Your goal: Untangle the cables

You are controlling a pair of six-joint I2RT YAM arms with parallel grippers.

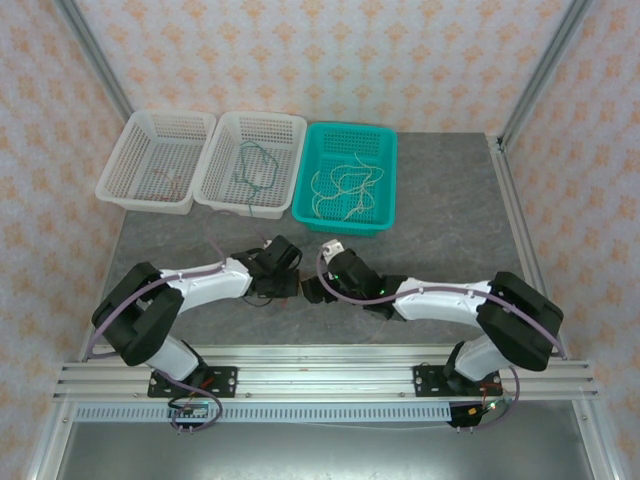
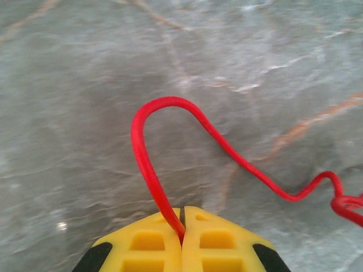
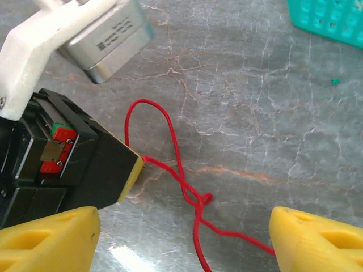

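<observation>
My left gripper [image 2: 182,220] is shut on a red cable [image 2: 170,103], which loops up from the yellow fingertips and trails off to the right over the marble table. In the right wrist view the same left gripper [image 3: 133,174] pinches the red cable [image 3: 177,164] beside a small knot [image 3: 197,199]. My right gripper [image 3: 184,243] stands open just above that knot, its fingers [image 3: 51,238] wide apart with the cable running between them. Both grippers meet at mid-table [image 1: 305,287]. Cream cables [image 1: 345,185] lie in the teal basket [image 1: 342,222]. A dark green cable [image 1: 255,165] lies in the middle white basket [image 1: 222,195].
A second white basket [image 1: 112,185] stands at the far left with a thin reddish wire [image 1: 165,182] inside. All three baskets line the back of the table. The teal basket's corner [image 3: 329,20] is close ahead of the right wrist. A metal frame rail [image 1: 320,385] runs along the near edge.
</observation>
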